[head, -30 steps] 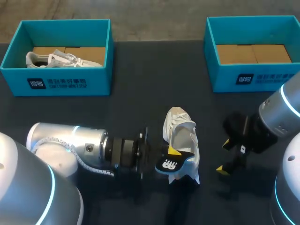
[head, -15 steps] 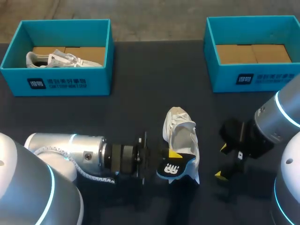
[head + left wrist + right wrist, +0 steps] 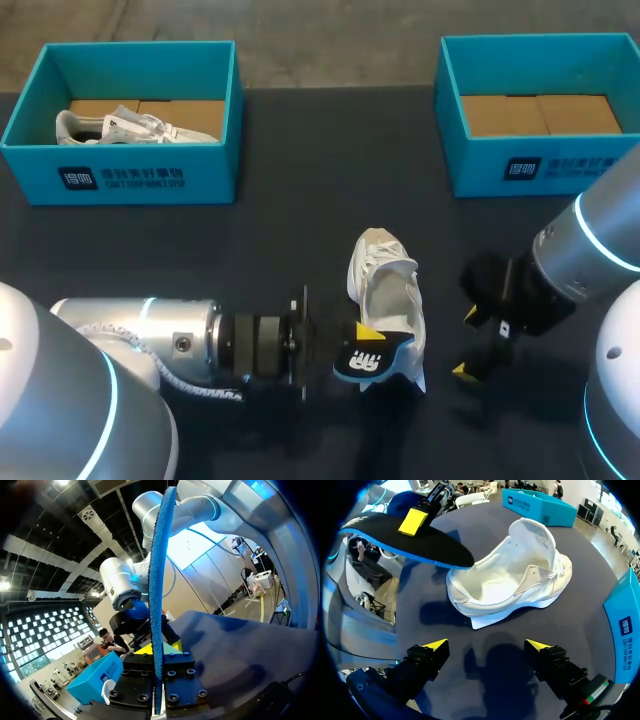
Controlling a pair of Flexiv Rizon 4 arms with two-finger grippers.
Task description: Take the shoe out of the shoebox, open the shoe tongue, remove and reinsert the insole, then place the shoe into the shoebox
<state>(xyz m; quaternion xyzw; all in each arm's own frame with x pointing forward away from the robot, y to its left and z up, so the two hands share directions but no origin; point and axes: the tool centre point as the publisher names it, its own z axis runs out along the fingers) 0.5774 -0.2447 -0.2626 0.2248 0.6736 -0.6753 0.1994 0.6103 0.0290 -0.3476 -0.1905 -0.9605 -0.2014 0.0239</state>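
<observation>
A white shoe lies on the dark table, its tongue pulled open; in the right wrist view the shoe rests on its sole just ahead of my fingers. My left gripper is shut on the insole, black on top and blue beneath, held over the shoe's heel end. Seen edge-on in the left wrist view, the insole stands clamped in the left gripper. My right gripper stands open to the right of the shoe, nothing between its fingers.
A teal shoebox at the back left holds a second white shoe. Another teal shoebox at the back right shows only its cardboard floor. Dark table lies between the boxes and the shoe.
My right gripper has drifted left, closer to the shoe. The left gripper has eased slightly toward the front edge with the insole still in it.
</observation>
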